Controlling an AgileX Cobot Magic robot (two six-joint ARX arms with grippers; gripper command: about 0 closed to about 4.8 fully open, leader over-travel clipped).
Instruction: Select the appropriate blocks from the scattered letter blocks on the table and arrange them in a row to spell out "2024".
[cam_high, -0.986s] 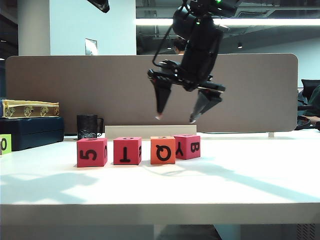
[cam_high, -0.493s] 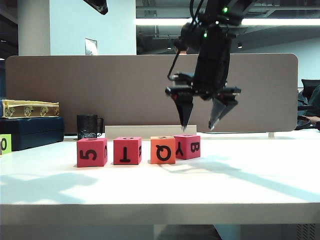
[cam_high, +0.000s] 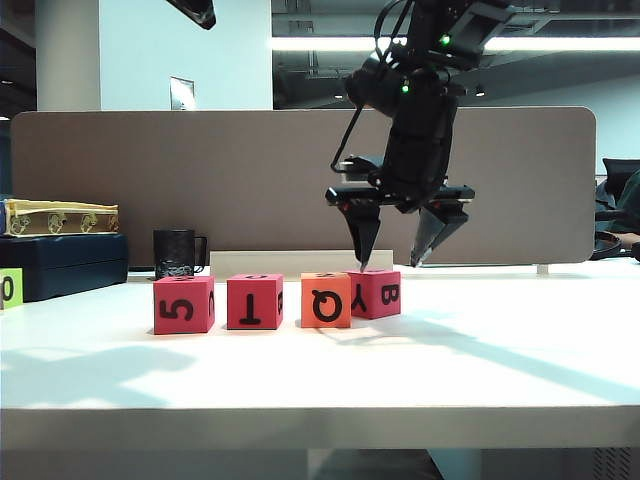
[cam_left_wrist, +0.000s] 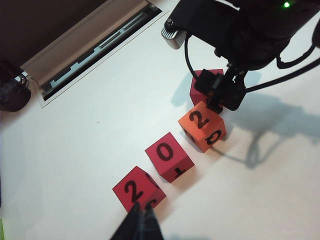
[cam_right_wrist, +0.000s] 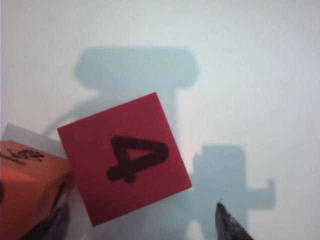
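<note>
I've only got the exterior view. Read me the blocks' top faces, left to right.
Observer: Left wrist view: first pink-red block shows 2, second pink-red block shows 0, orange block shows 2.
Operator: Give me the fourth.
Observer: Right wrist view: last pink-red block shows 4, askew to the orange one.
Operator: Report the grippers.
Observer: Left gripper is shut, holding nothing; right gripper is open over the 4.

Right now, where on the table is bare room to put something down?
Bare table lies in front of the four blocks and right of the 4 block. It is clear there; the right gripper hangs open above the 4 block. The left gripper, shut, hovers over the row's other end.
</note>
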